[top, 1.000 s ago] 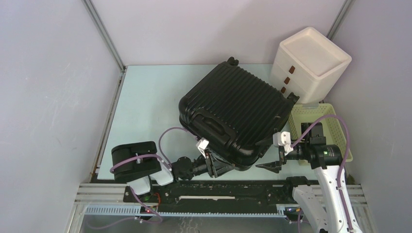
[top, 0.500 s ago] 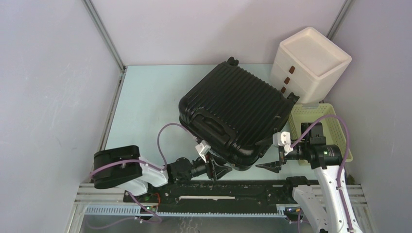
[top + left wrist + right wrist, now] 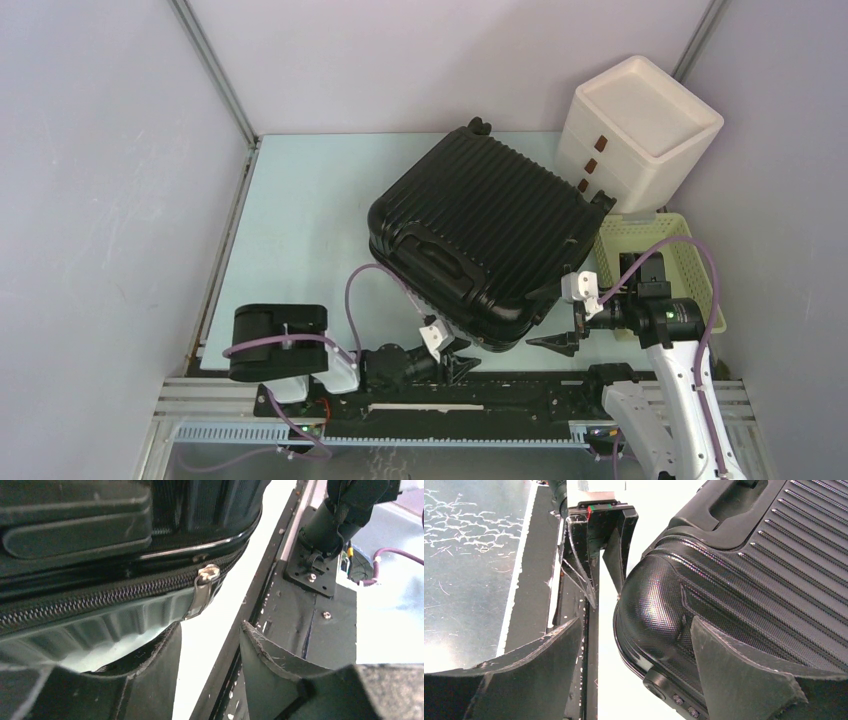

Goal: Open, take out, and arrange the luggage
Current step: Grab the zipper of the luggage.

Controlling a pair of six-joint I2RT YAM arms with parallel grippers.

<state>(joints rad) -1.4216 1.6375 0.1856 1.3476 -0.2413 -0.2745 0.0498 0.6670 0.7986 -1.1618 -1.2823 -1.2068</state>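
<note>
Left wrist view: left gripper (image 3: 210, 630) spread, empty, just short of silver metal zipper pull (image 3: 202, 592) on large black ribbed hard-shell suitcase (image 3: 100, 525). Right gripper (image 3: 635, 625) spread wide at suitcase corner.

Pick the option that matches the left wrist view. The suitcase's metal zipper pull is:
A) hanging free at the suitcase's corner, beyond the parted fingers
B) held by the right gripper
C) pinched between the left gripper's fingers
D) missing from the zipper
A: the zipper pull dangles from the closed zipper at the corner of the luggage, and the left gripper has its fingers apart short of it, not closed on it.
</note>
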